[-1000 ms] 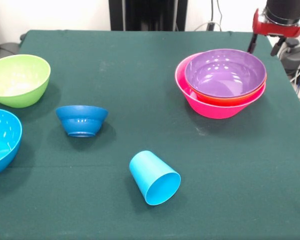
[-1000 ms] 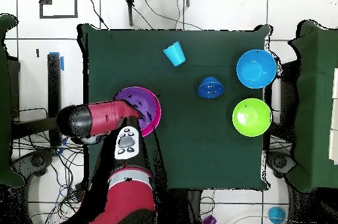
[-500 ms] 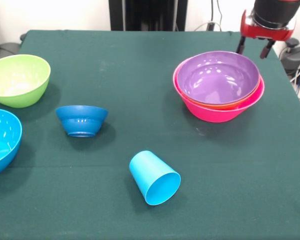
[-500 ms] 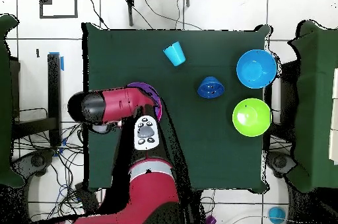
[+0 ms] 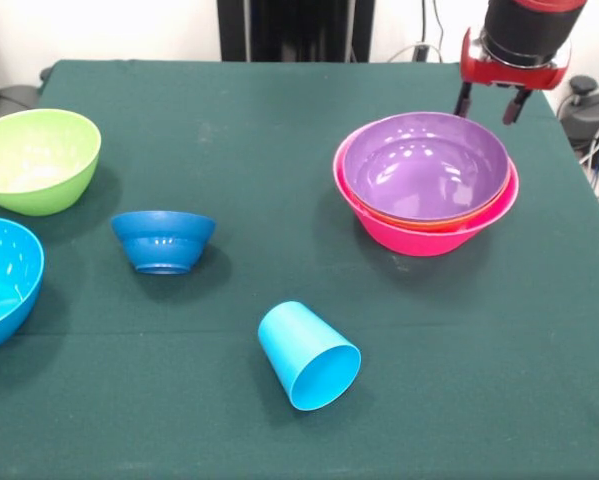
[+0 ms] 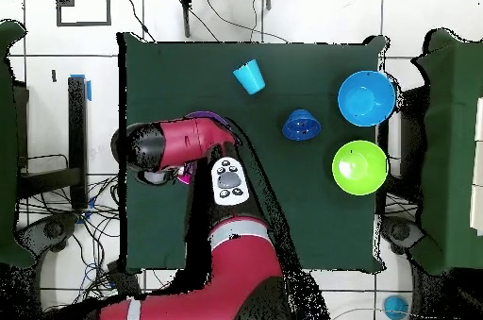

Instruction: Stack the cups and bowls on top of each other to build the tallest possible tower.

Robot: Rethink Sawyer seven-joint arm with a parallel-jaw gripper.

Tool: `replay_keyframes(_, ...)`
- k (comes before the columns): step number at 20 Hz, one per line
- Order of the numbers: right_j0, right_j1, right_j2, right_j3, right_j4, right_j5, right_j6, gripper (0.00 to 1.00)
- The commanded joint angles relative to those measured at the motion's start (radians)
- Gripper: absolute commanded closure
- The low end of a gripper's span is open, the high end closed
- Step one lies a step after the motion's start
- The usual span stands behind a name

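Three glossy plastic bowls sit nested as the tower (image 5: 424,185), purple inside orange inside the wide pink base, on the green table (image 5: 279,130). Sawyer's red and black gripper (image 5: 489,103) hangs just behind its far rim, fingers spread apart and holding nothing.

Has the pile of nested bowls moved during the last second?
Yes. The pile slid left in the front view, toward the small dark blue bowl, which stayed put.

Purple bowl (image 5: 424,165), pink bowl (image 5: 429,238), sky-blue cup (image 5: 307,355).
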Motion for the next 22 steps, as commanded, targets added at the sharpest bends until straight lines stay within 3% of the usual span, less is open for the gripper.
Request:
replay_keyframes(1, -0.030, 0.079, 0.116, -0.094, -0.106, 0.057, -0.247, 0.00)
replay_keyframes(10, -0.050, 0.031, 0.134, -0.056, -0.150, 0.059, -0.239, 0.00)
replay_keyframes(22, -0.110, -0.031, 0.150, 0.108, -0.211, -0.044, -0.188, 0.00)
